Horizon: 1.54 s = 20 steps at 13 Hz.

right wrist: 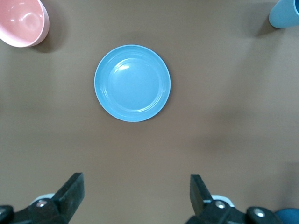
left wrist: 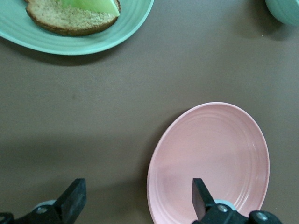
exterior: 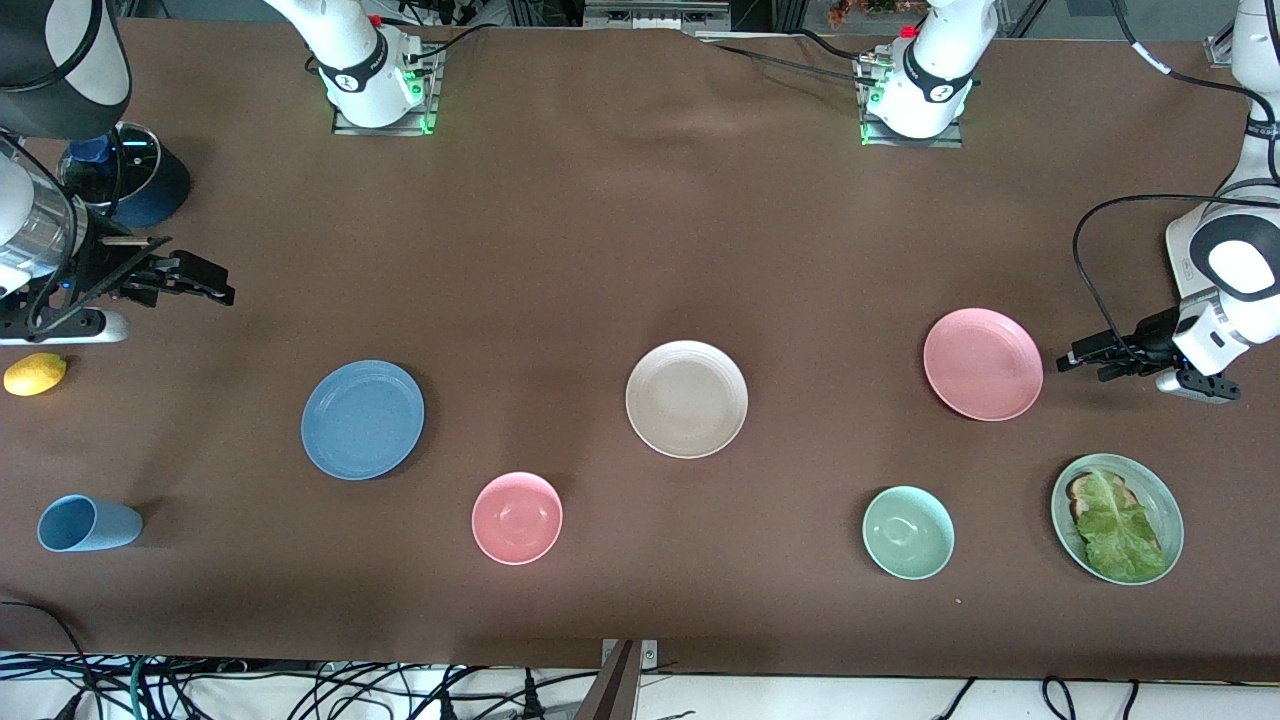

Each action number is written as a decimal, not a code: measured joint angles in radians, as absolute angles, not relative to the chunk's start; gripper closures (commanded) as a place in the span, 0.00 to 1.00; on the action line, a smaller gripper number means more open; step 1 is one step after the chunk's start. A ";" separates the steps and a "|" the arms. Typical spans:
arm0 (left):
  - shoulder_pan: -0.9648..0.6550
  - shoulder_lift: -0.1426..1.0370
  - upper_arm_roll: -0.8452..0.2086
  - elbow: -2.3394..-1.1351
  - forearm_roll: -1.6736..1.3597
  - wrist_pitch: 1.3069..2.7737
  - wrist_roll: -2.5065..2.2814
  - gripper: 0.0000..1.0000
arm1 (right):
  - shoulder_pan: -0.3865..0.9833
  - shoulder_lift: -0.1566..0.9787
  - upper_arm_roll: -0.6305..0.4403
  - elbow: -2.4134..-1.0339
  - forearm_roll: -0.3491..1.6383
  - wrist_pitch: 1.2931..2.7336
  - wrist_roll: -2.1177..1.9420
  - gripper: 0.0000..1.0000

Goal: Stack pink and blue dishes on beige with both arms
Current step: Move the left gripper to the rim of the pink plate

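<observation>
Front view: left pincer gapes beside pink plate.

Right gripper up over bare brown tabletop, fingers spread wide, nothing between them. Blue plate lies flat on the cloth, empty, clear of the fingertips. Pink bowl sits apart from the plate, partly cut off at the frame edge. Light blue cup also cropped, well apart from the plate.
</observation>
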<state>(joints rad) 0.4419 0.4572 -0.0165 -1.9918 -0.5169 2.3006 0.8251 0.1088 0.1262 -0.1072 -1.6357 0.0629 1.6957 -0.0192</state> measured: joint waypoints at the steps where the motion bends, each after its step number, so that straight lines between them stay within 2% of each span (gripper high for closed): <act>1: 0.440 0.469 -0.017 -1.992 -0.534 2.315 0.835 0.00 | 0.109 0.126 -0.107 -1.636 0.063 1.696 -0.019 0.00; 7: 0.397 0.516 -0.027 -2.025 -0.612 2.418 0.841 0.00 | 0.109 0.126 -0.107 -1.636 0.063 1.696 -0.019 0.00; 12: 0.370 0.516 -0.027 -2.055 -0.631 2.448 0.857 0.00 | 0.109 0.126 -0.107 -1.636 0.063 1.696 -0.019 0.00; 20: 0.380 0.435 -0.018 -2.137 -0.642 2.451 0.911 0.01 | 0.109 0.126 -0.107 -1.636 0.063 1.696 -0.019 0.00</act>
<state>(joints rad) 0.3798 0.4355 -0.0180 -2.1366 -0.6423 2.4507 0.9113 0.1089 0.1262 -0.1072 -1.6357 0.0629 1.6956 -0.0193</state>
